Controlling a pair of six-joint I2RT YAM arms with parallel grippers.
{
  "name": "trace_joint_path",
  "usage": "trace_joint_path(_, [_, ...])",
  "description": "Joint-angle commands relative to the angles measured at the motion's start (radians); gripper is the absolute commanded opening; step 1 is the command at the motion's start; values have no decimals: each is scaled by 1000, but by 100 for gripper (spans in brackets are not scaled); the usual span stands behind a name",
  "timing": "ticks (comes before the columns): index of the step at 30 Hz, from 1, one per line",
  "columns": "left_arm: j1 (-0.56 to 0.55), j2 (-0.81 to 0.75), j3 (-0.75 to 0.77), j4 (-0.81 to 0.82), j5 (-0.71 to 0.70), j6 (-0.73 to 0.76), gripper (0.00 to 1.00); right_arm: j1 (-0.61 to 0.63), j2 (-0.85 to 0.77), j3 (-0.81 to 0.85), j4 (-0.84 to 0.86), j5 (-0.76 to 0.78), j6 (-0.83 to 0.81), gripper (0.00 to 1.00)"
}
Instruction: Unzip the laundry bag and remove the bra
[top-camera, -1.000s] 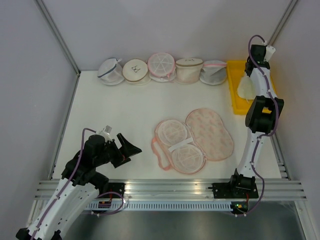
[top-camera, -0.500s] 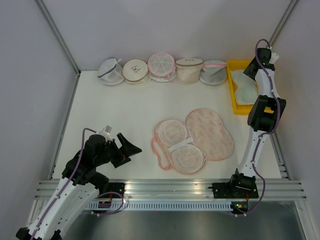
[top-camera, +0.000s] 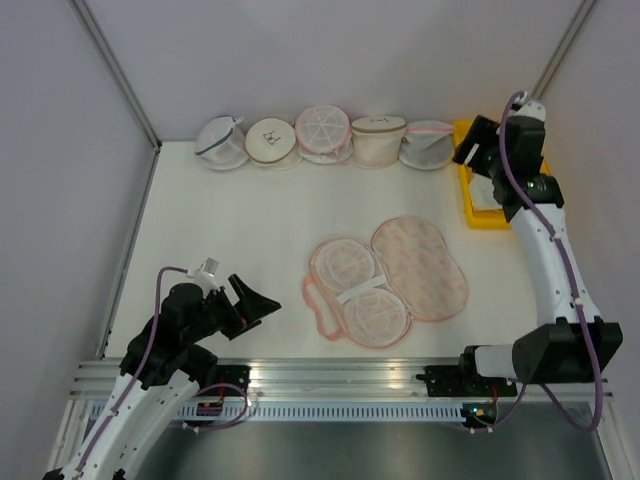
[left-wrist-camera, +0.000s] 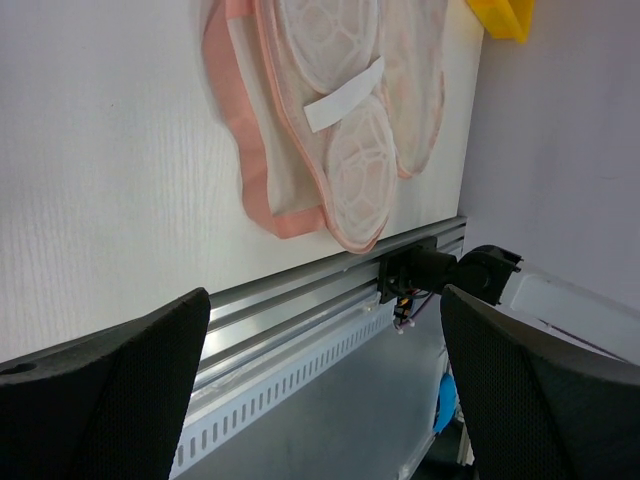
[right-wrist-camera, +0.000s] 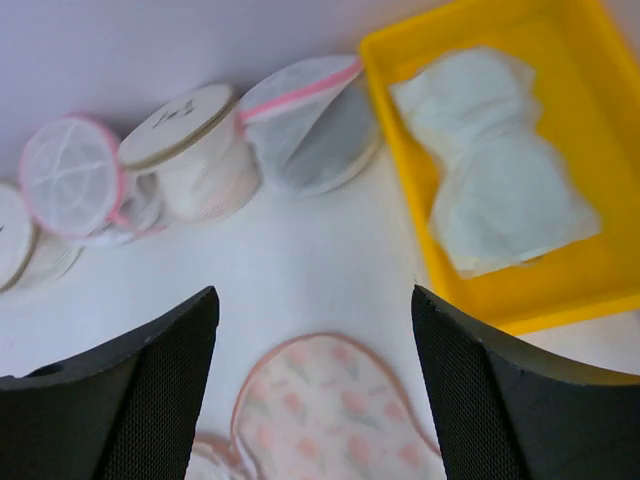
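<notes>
The white counter (top-camera: 230, 230) carries everything. Toward its near edge, a little right of the middle, lies the laundry bag (top-camera: 390, 278), opened out flat. Its right half shows the cream cloth with the orange-pink print. Its left half shows two round mesh cups crossed by a white strap, and the pink loop sticks out on the left side.

Along the far edge stands a row of five round mesh bags (top-camera: 322, 135), set close to one another.

Just right of the row, in the far right corner, sits a yellow tray (top-camera: 468, 200). The bra (right-wrist-camera: 495, 160) lies inside this tray, pale and crumpled with its cups up, well apart from the laundry bag.

The right hand (top-camera: 472, 148) hangs above the far right corner, over the tray's left rim. In its wrist view the two fingers (right-wrist-camera: 130, 400) stand wide apart with nothing between them.

The left hand (top-camera: 262, 298) hovers near the near left corner, pointing toward the laundry bag. Its fingers (left-wrist-camera: 110, 390) are also spread wide and hold nothing.
</notes>
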Motion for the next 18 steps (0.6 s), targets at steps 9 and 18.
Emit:
trace_joint_path(9, [-1,-36,35,55,22,59,100,192,-537,-706,-169,-127,198,98])
trace_joint_path(18, [-1,-85,14,56,31,36,100,237,-529,-808,-316,171,457,98])
